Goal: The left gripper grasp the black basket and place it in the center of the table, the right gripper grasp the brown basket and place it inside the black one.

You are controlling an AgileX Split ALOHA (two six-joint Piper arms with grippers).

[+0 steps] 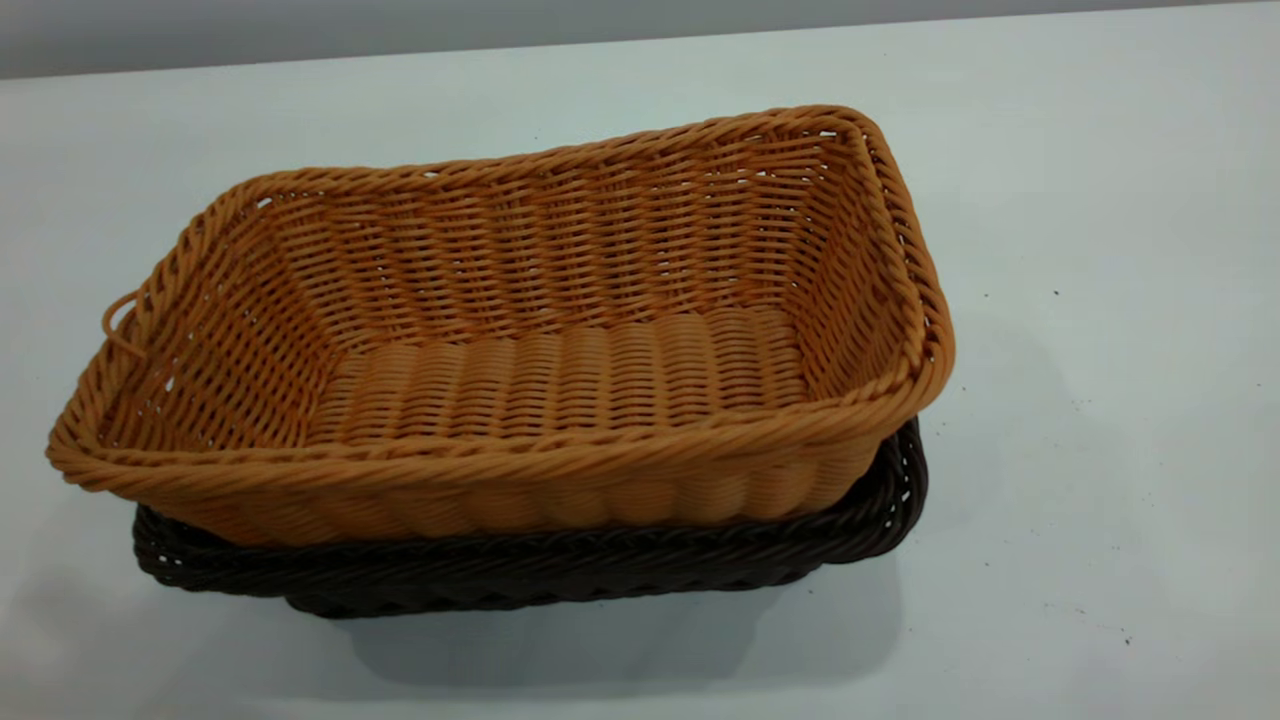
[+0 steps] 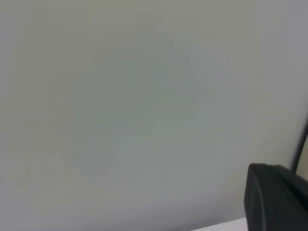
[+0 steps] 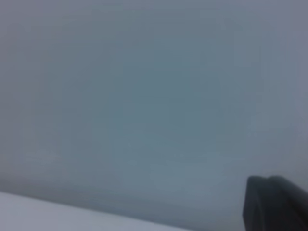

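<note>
In the exterior view the orange-tan brown basket (image 1: 560, 370) sits nested inside the black basket (image 1: 520, 575) on the white table (image 1: 1100, 250). Only the black basket's braided rim and lower wall show, along the near side and at the right end. The brown basket stands higher, and its left end overhangs the black rim. Its small loop (image 1: 118, 322) is on the left short end. No arm shows in the exterior view. The left wrist view shows only a black part of the left gripper (image 2: 276, 199) against a plain pale surface. The right wrist view shows the same of the right gripper (image 3: 274, 204).
The white tabletop has a few small dark specks (image 1: 1056, 293) to the right of the baskets. The table's far edge (image 1: 640, 42) runs along the top of the exterior view. Nothing else stands on the table.
</note>
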